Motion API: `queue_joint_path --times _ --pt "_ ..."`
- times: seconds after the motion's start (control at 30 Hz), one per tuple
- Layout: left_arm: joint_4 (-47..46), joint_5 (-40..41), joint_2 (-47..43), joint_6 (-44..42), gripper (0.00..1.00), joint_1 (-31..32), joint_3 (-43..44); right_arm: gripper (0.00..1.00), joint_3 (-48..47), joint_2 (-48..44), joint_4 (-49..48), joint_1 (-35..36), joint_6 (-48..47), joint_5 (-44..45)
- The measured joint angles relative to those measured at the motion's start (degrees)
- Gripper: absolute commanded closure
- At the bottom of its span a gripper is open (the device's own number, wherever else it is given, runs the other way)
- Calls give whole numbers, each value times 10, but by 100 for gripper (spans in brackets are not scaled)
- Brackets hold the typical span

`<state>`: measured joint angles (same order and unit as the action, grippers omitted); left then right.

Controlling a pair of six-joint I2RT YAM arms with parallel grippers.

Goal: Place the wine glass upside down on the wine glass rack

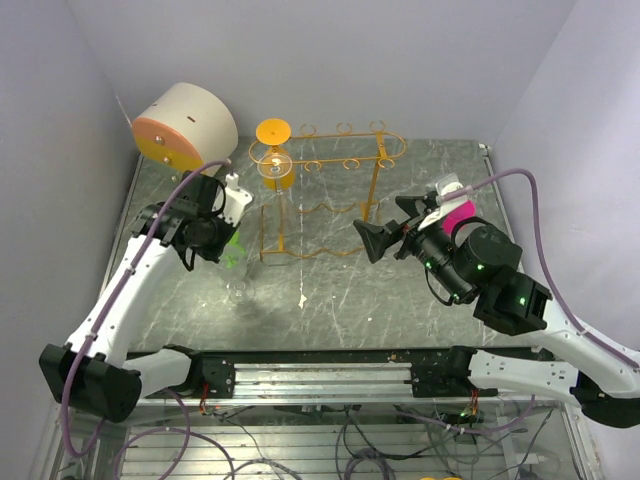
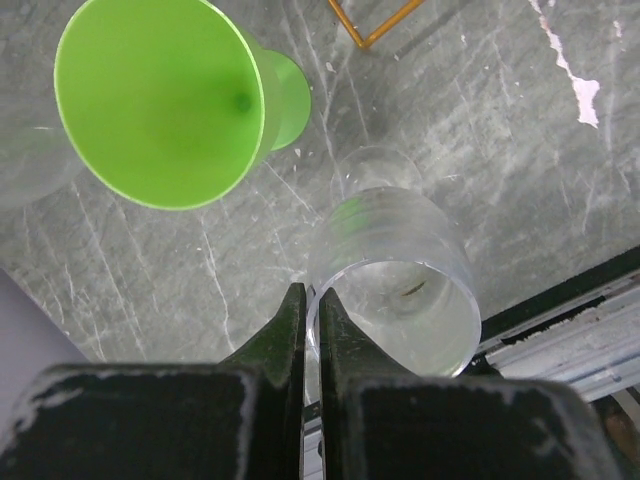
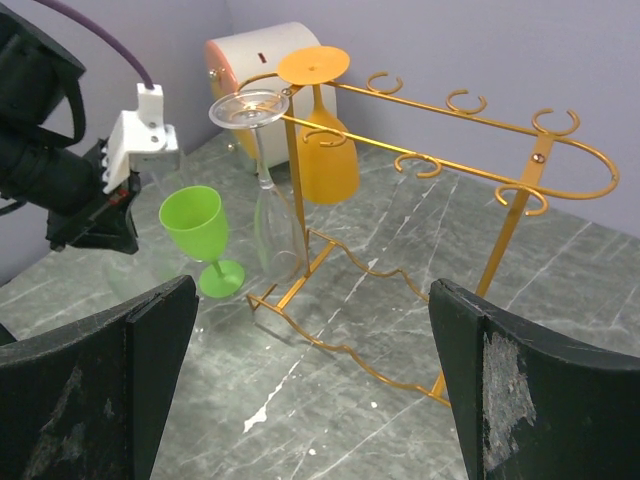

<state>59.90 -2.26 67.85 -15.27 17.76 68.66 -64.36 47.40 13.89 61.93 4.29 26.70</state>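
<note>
My left gripper [image 2: 310,298] is shut on the rim of a clear wine glass [image 2: 400,280], one finger inside the bowl and one outside; the glass stands upright with its foot on the table [image 1: 240,292]. A green wine glass [image 2: 160,100] stands right beside it, also in the right wrist view [image 3: 200,235]. The orange-gold wire rack [image 1: 330,160] stands at the back centre. A clear glass [image 3: 272,200] and an orange glass [image 3: 325,150] hang upside down at its left end. My right gripper [image 3: 310,400] is open and empty, to the right of the rack [image 3: 460,160], and faces it.
A white cylinder with an orange face [image 1: 185,125] lies at the back left, against the wall. A pink object [image 1: 462,210] sits behind my right wrist. The metal rail [image 1: 330,365] runs along the table's near edge.
</note>
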Motion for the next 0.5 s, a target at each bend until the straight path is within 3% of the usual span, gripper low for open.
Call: queue_joint_path --times 0.2,0.5 --pt "45 -27 -32 -12 93 -1 51 0 2 19 -5 0 7 -30" --pt "91 -52 -51 -32 93 -4 231 0 49 43 -41 0 38 -209"
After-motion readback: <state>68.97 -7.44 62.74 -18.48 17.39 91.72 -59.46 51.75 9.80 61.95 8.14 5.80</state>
